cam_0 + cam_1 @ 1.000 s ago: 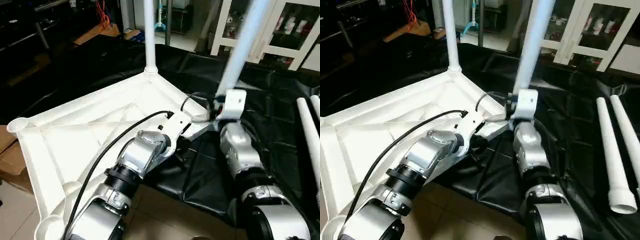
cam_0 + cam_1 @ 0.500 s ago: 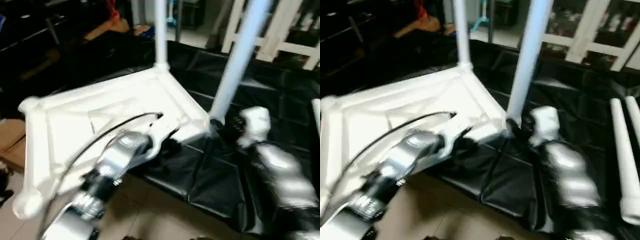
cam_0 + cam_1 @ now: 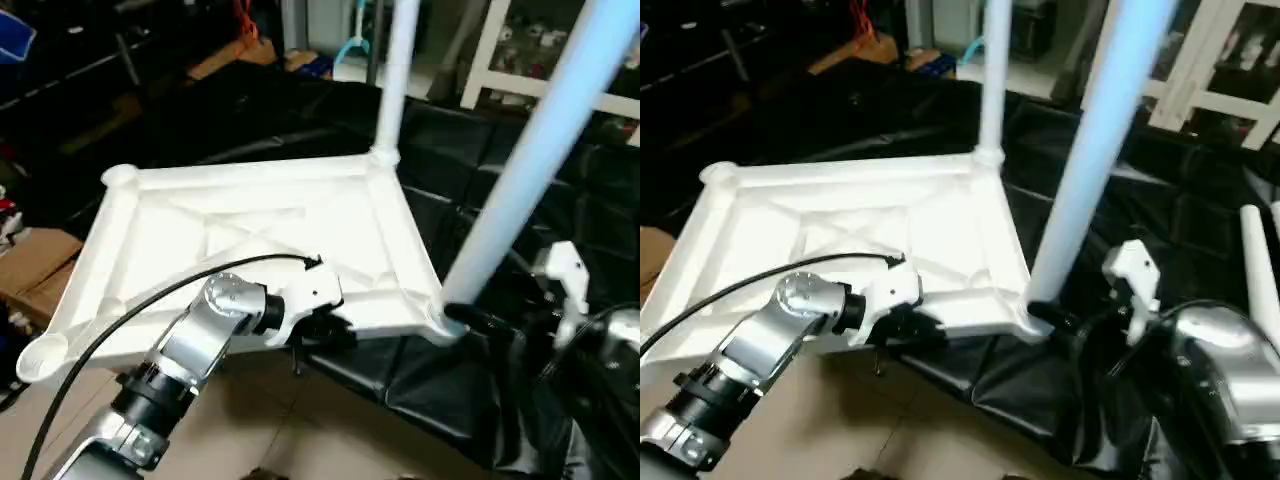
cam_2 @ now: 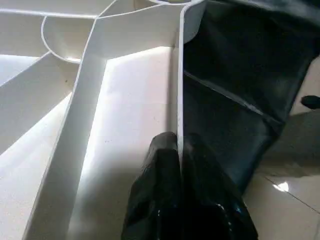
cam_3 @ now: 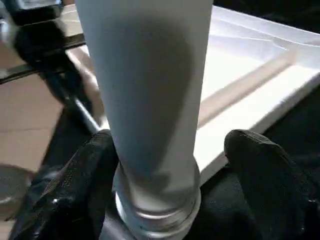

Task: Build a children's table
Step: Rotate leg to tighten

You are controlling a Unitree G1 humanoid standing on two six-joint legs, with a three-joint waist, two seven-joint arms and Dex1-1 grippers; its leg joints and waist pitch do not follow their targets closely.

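The children's table top (image 3: pixel 250 220) lies upside down, its ribbed underside facing up. One white leg (image 3: pixel 395 70) stands in the far corner socket. A second leg (image 3: pixel 520 190) rises from the near right corner socket. My left gripper (image 4: pixel 177 150) is shut on the top's near rim, one finger on each side of the thin wall. My right gripper (image 5: pixel 172 145) is open around the base of the near leg (image 5: pixel 150 100). One finger (image 5: pixel 75 190) sits close to the leg and the other finger (image 5: pixel 265 175) stands clear of it.
A black sheet (image 3: pixel 450 130) covers the surface under the top. Two loose white legs (image 3: pixel 1260 270) lie at the right edge. A white glass-door cabinet (image 3: pixel 1220 60) stands behind. A cardboard box (image 3: pixel 35 265) sits at the left, with tan floor (image 3: pixel 330 420) in front.
The whole view has shifted as my head moved. My right gripper's fingers have spread off the near leg and that forearm has drawn back to the right. The left gripper keeps its hold.
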